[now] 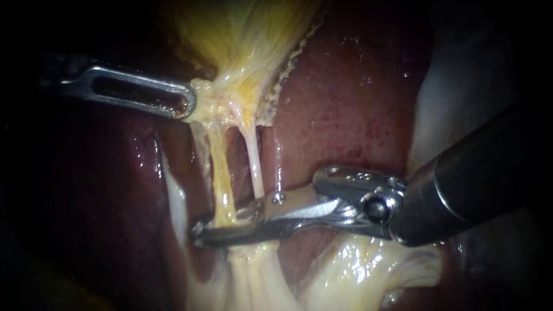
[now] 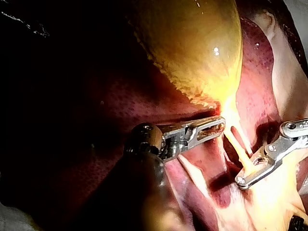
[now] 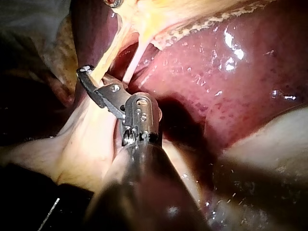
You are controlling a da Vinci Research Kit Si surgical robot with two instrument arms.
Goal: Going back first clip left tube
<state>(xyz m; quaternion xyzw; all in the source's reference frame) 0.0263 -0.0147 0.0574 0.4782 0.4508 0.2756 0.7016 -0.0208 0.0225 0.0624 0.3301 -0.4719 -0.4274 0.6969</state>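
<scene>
Left instrument (image 1: 189, 103), upper left of frame: jaws closed on the gallbladder neck (image 1: 208, 93). Right instrument (image 1: 201, 229), lower centre: jaws narrow, clamped across the left tube (image 1: 218, 167). Liver (image 1: 345, 103) surface wet, dark red, glistening. Frame edges black.

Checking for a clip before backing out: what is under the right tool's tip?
The left tube runs down to the right tool and vanishes at its tip; pale tissue shows below. The tool covers that stretch, so any clip there is hidden.
</scene>
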